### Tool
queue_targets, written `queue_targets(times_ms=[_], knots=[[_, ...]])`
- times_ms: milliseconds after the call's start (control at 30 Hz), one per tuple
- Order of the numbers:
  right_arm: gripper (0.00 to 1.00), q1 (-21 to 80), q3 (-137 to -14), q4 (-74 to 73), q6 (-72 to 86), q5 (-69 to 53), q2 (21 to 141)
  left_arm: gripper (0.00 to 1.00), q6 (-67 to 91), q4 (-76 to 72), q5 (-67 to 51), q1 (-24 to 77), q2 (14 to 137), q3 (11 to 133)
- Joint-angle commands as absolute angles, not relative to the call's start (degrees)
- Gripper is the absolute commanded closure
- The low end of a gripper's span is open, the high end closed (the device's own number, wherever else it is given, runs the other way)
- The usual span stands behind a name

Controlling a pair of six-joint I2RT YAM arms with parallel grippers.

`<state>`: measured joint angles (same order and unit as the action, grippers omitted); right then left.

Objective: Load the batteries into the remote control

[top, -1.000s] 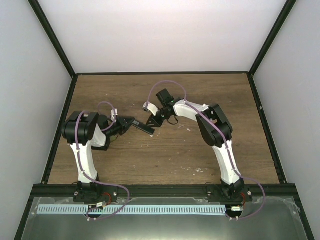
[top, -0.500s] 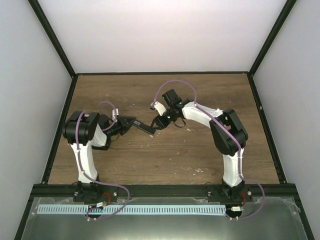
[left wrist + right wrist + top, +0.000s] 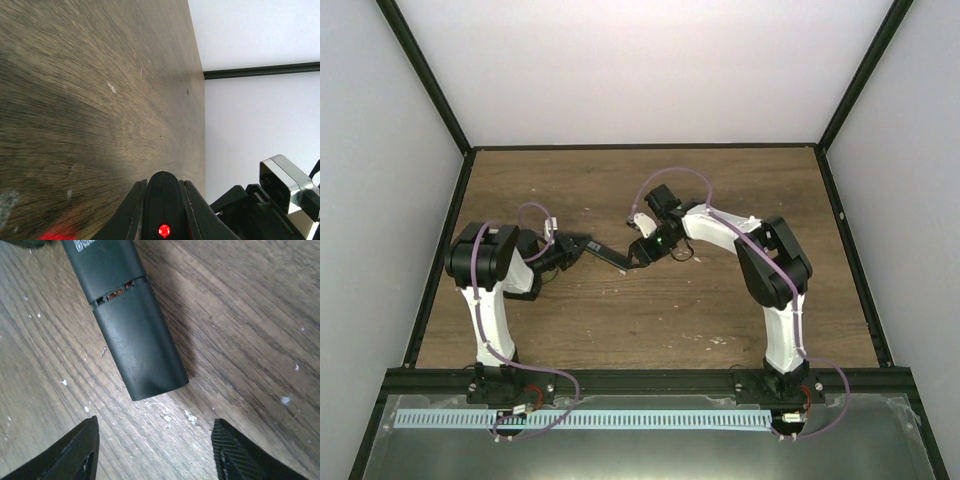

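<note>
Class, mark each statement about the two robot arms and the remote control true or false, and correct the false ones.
1. The left gripper is shut on the slim black plastic remote control. True.
2. The right gripper is clamped on the remote's end. False: its fingers are spread open, and the remote's end stops short of them.
3. The remote's battery cover is missing. False: the cover sits on the back, with a narrow gap showing something orange.
4. The brown wooden table carries pale specks. True.
</note>
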<state>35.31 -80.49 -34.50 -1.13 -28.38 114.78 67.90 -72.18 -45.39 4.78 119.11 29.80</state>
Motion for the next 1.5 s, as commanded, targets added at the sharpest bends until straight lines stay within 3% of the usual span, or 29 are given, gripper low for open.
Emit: queue_targets(times_ms=[0,100,533,833,1467], knots=[[0.48,35.1,-83.7,-36.8,-1.8,-26.8,117.2,1.00,65.4,-69.8,-44.8,5.4,120.6,29.1],[0.54,35.1,-85.1,-37.3,-0.6,-27.9,118.6,1.00,65.4,-69.8,-44.7,5.4,120.4,29.0],[0.62,35.1,-88.2,-38.6,1.1,-31.1,122.3,0.99,65.6,-70.3,-44.2,5.4,121.0,29.1],[0.74,35.1,-90.1,-39.2,0.7,-32.1,124.7,0.99,65.9,-70.7,-43.8,5.6,121.1,28.9],[0.82,35.7,-90.0,-39.5,0.3,-31.4,126.8,0.99,68.7,-79.3,-41.6,6.2,124.0,26.5]])
